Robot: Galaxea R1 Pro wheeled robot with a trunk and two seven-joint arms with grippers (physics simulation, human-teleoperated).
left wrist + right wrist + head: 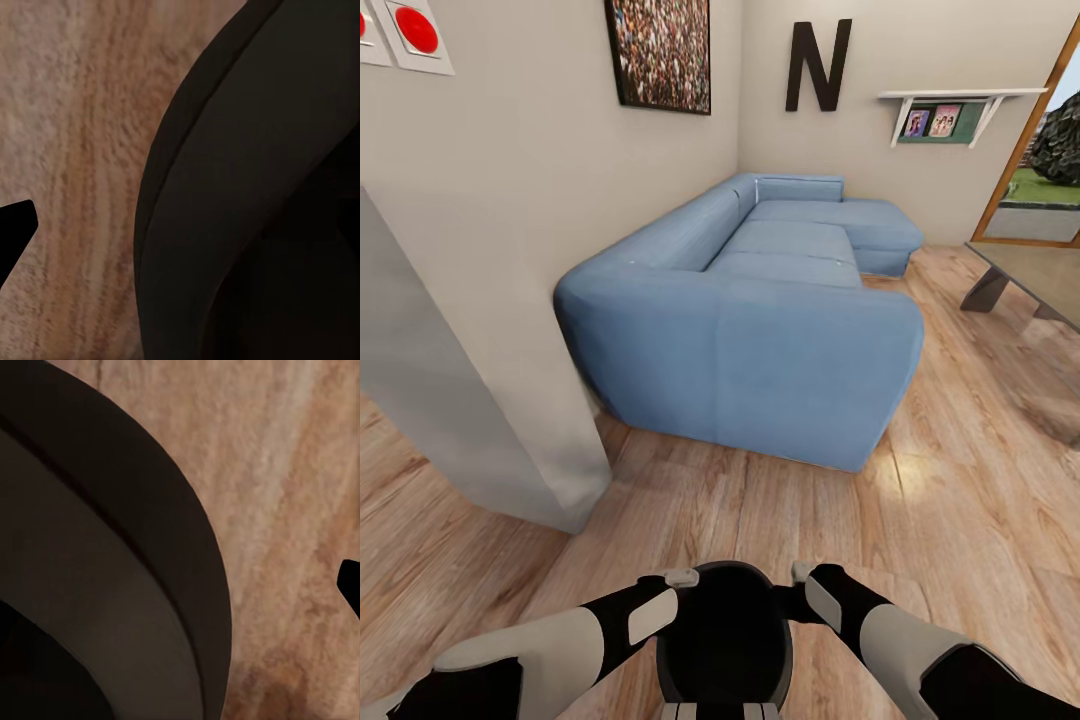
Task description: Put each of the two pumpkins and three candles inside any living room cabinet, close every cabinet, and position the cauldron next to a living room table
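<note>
A grey wall corner point(510, 400) stands at the left, beside a blue sofa point(760, 330) on the plank floor point(960, 500). At the far right, the edge of the grey-topped table point(1035, 275) shows. Low in the centre, both arms reach toward a black cauldron point(725, 640), which sits between the left gripper point(678, 580) and right gripper point(805, 578). Each wrist view looks along the cauldron's dark rim point(247, 225) point(112, 570) over the floor. Whether the fingers are clamping the rim or spread cannot be told. The cauldron seems to be in transit, well apart from the table, so that step looks unfinished. Pumpkins, candles and cabinet cannot be judged from here.
</note>
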